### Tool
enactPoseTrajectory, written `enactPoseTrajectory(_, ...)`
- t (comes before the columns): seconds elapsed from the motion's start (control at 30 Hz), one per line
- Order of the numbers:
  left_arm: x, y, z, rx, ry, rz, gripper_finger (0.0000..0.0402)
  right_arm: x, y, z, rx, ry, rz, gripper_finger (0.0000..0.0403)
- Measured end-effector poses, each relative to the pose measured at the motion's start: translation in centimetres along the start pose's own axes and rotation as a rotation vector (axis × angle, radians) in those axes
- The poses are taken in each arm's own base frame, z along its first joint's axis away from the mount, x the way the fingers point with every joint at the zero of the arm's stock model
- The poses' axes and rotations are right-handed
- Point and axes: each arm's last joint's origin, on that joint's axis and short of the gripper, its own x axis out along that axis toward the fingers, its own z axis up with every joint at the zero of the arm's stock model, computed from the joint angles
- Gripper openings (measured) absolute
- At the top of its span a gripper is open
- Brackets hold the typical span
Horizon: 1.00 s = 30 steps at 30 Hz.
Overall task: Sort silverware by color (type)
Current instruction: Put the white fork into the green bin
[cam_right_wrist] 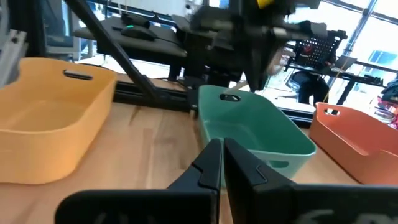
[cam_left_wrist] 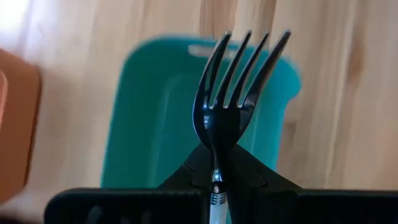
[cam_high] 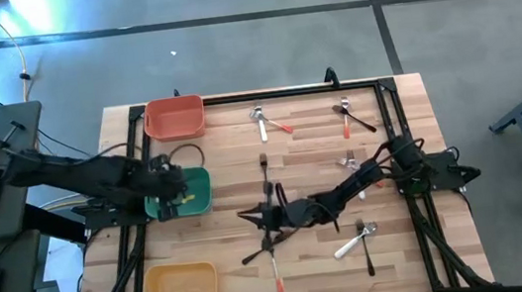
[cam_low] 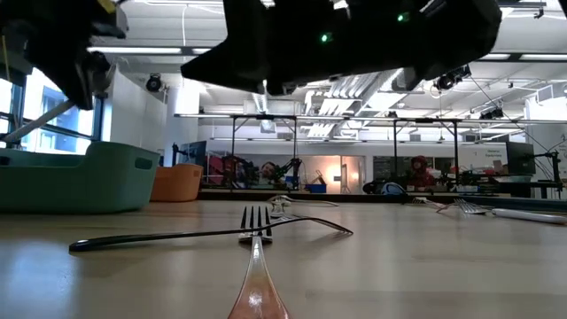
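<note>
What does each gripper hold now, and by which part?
The left gripper holds a white-handled fork by its neck, tines outward, over the teal bin. The right gripper is shut, holding nothing visible.

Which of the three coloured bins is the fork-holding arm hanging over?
The green bin, the middle one along the table's left side. The left gripper holds a white-handled fork above it; the orange bin and yellow bin sit apart.

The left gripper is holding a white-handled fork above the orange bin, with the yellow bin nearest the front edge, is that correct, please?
Not quite: the left gripper holds the white-handled fork above the green bin, not the orange bin. The left wrist view shows the teal-green bin beneath the tines. The rest stands.
</note>
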Motion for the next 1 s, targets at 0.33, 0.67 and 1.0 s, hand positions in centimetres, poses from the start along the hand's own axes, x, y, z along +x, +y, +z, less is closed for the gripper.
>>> enactPoseTrajectory(0.33, 3.2, 0.3, 1.3, -0.04, 0.215, 0.037, 0.0009, -1.9, 3.1, 1.2, -0.105, -0.05, -0.035, 0.0)
enactPoseTrajectory(0.67, 6.3, 1.4, 1.9, -0.04, 0.326, 0.028, 0.0009, -2.6, 4.0, 1.9, -0.152, -0.096, -0.035, 0.0)
enactPoseTrajectory(1.0, 8.2, 1.8, 1.9, -0.069, 0.395, 0.012, 0.0009, -2.6, 4.0, 1.9, -0.152, -0.097, -0.036, 0.0)
